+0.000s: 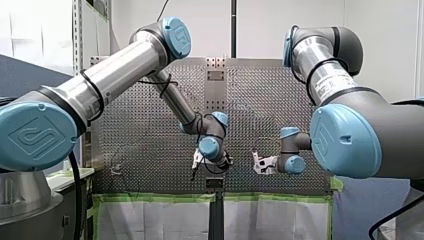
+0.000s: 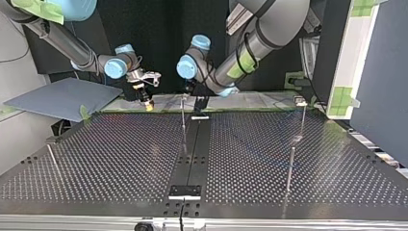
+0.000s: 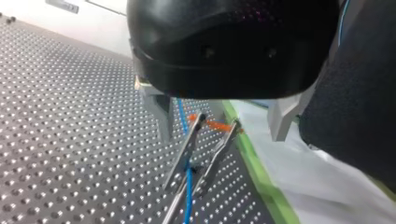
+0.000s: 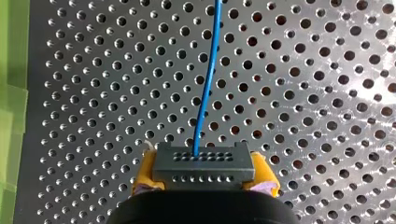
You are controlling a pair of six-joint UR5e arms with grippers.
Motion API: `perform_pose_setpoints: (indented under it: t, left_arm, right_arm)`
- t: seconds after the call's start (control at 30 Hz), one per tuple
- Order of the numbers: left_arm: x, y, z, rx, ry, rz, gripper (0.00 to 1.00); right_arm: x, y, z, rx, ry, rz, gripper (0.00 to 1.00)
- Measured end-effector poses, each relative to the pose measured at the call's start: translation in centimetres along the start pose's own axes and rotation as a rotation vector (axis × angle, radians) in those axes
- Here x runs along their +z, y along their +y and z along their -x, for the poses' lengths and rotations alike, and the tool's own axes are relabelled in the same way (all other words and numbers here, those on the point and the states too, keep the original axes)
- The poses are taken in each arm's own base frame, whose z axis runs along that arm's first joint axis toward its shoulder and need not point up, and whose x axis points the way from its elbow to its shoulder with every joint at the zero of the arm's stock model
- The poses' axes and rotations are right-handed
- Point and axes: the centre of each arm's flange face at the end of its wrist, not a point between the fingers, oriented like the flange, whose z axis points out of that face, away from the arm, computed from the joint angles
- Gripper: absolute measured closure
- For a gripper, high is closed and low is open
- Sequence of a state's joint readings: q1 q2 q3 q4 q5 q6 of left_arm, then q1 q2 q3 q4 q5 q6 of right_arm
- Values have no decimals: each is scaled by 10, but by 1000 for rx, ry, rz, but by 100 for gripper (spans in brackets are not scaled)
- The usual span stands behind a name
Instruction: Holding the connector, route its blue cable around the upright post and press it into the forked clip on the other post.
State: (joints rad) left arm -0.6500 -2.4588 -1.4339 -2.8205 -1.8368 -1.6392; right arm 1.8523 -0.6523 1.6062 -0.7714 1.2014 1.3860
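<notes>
Right wrist view: my right gripper (image 4: 204, 183) is clamped on the connector (image 4: 204, 163), a dark grey block with rows of small holes. A yellow pad presses each of its short sides. The blue cable (image 4: 205, 93) leaves the connector's upper face and runs ahead of the gripper in a slight curve, above the perforated table (image 4: 327, 93). Green tape (image 4: 9, 116) lines the table's edge off to one side.

Left wrist view: my left gripper (image 3: 220, 139) has its metal fingers (image 3: 159, 114) spread wide and holds nothing. The forked clip (image 3: 189, 144) stands in the gap between them, two thin metal prongs with orange at the tips. It touches neither finger. The blue cable (image 3: 188, 196) comes from under the gripper body, passes the prongs where they draw together, and goes on along the post below. I cannot tell whether it is seated in the fork or only lies against it.

Top view: my right gripper (image 2: 146, 100) hangs at the far edge of the table (image 2: 120, 159), left of centre, with a yellow pad showing. My left gripper (image 2: 192, 98) is just right of it, apart from it. A thin upright post (image 2: 183, 126) rises directly under my left gripper. The cable is too fine to trace here.

Front view: both grippers sit low near the table's near edge, my left (image 1: 196, 162) in front of the centre strip and my right to the right of it.
</notes>
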Motion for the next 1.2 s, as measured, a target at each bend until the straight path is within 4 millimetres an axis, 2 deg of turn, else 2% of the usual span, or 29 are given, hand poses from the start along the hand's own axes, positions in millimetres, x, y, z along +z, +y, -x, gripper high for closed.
perform_pose_setpoints:
  t: [0.37,1.2]
  left_arm:
    - [-5,-7,-3,2,6,-8,0]
    - [-5,-7,-3,-6,6,-9,0]
  right_arm:
    - [0,2,0,2,-1,2,100]
    - [0,3,1,4,-1,4,100]
